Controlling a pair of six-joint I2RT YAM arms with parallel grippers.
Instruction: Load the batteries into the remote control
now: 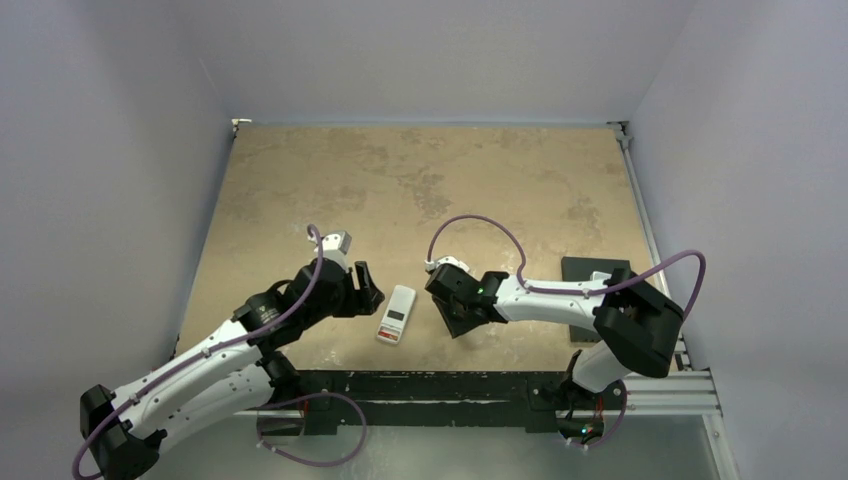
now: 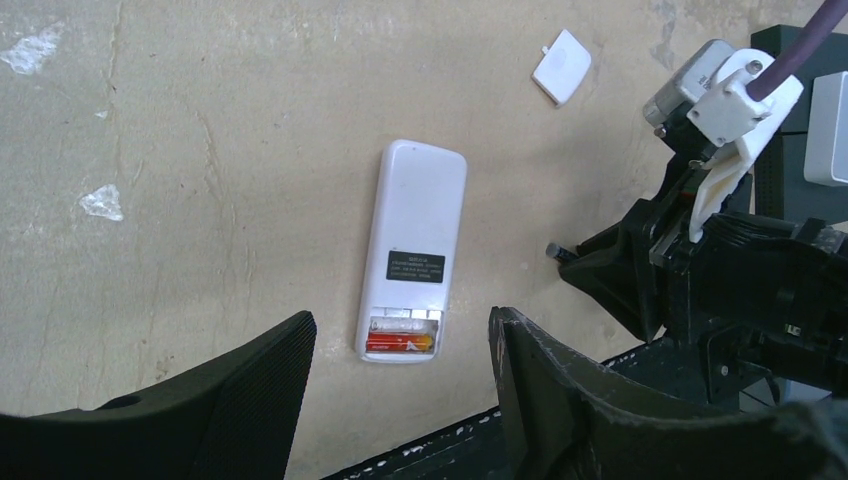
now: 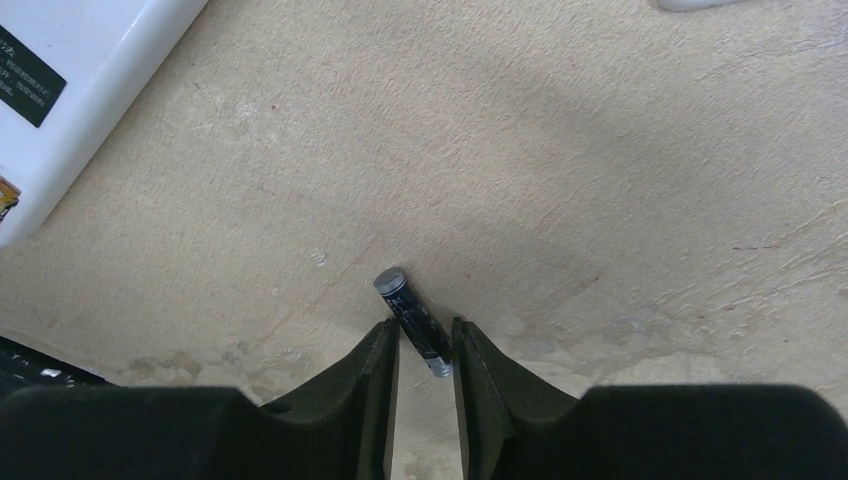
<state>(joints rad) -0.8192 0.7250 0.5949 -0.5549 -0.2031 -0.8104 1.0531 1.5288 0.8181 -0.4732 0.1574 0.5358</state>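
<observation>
The remote control [image 1: 396,313] lies back up near the table's front edge, between my two grippers. Its battery bay is uncovered at the near end, and one red battery [image 2: 400,343] sits in the nearer slot; the slot beside it holds none. A second battery [image 3: 412,322], dark with silver ends, lies askew on the table to the right of the remote [image 3: 60,90]. My right gripper [image 3: 425,335] is part open, with the battery between its fingertips. My left gripper [image 2: 400,325] hovers open above the remote's [image 2: 415,250] bay end, holding nothing.
A small white square cover [image 2: 562,66] lies on the table beyond the remote. A dark plate [image 1: 595,275] with a pale grey block [image 2: 828,130] sits at the right edge. The black front rail [image 1: 420,385] runs just below the remote.
</observation>
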